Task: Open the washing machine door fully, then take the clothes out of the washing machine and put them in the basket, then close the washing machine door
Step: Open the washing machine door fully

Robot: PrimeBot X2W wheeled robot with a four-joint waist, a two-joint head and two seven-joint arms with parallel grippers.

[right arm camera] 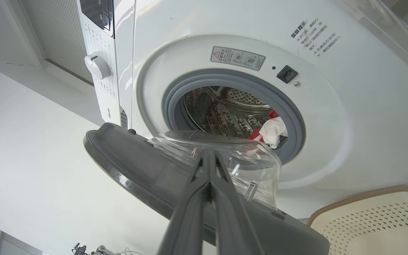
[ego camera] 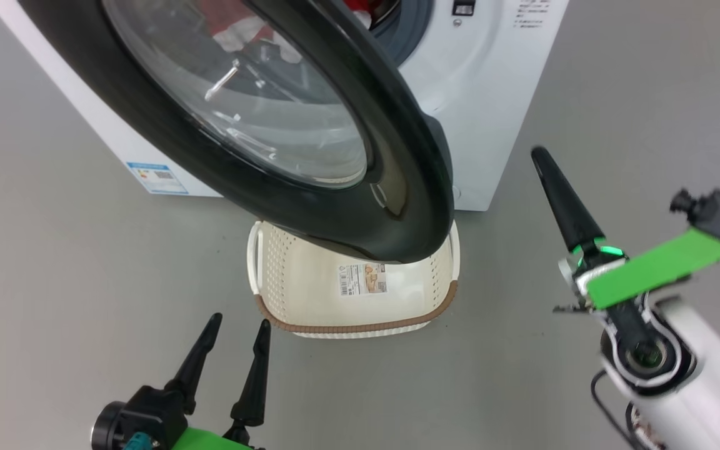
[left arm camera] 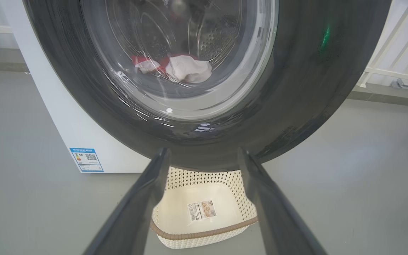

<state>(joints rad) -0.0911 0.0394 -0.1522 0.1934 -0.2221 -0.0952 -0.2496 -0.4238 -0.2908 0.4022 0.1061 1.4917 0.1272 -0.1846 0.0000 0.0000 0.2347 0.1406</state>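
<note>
Door (ego camera: 397, 187) is hanging ajar over the basket (ego camera: 360, 328).
Left gripper (ego camera: 240, 320) is holding its fingers wide; right gripper (ego camera: 540, 155) is pinching shut, empty; clothes (right arm camera: 273, 131) are lying inside.

Obscured items: the washing machine door (ego camera: 411, 181), cropped at my head view's top edge, covers the far part of the basket (ego camera: 360, 327); the clothes (left arm camera: 186, 69) lie half-hidden behind its glass; print on the blue label (ego camera: 157, 178) too small for me to read.
</note>
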